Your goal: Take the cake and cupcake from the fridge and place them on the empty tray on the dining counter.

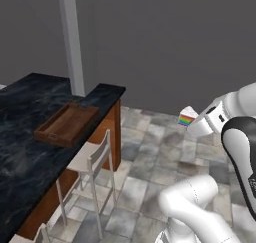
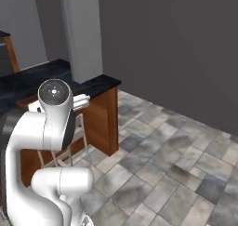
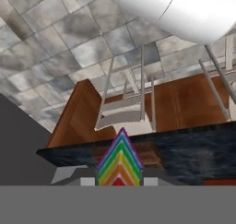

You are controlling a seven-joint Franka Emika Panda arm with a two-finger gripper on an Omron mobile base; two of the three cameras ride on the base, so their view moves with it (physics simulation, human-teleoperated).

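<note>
Item 1, nearest the hand camera: cake (image 3: pixel 119 161), a wedge with rainbow-striped layers, point facing toward the lens. It sits between the two tips of the claw (image 3: pixel 119 181), which is pinched on it from either side. In the left base view the same cake (image 1: pixel 186 117) shows white frosting on top and rainbow stripes on its side, carried at the end of the white arm, in the air above the tiled floor (image 1: pixel 165 157) and well apart from the worktop.

Item 2: dining counter (image 1: pixel 30 137), a long worktop with a black, white-veined marbled top on a brown wooden base. Its end panel appears brown in the right base view (image 2: pixel 104 118).

Item 3: tray (image 1: pixel 66 124), rectangular, brown wood, low raised sides, lying flat on the worktop near its end. Nothing lies inside it.

Item 4: chair (image 1: pixel 92 162), white, with a slatted back, tucked against the wooden base of the worktop, standing on the floor. In the hand view a chair (image 3: pixel 124 103) appears inverted, since that view is rolled.

Item 5: pillar (image 1: pixel 71 37), pale grey, rising behind the worktop near the tray's far end.

Item 6: wall (image 1: pixel 175 42), dark grey, plain, behind the tiled floor.
</note>
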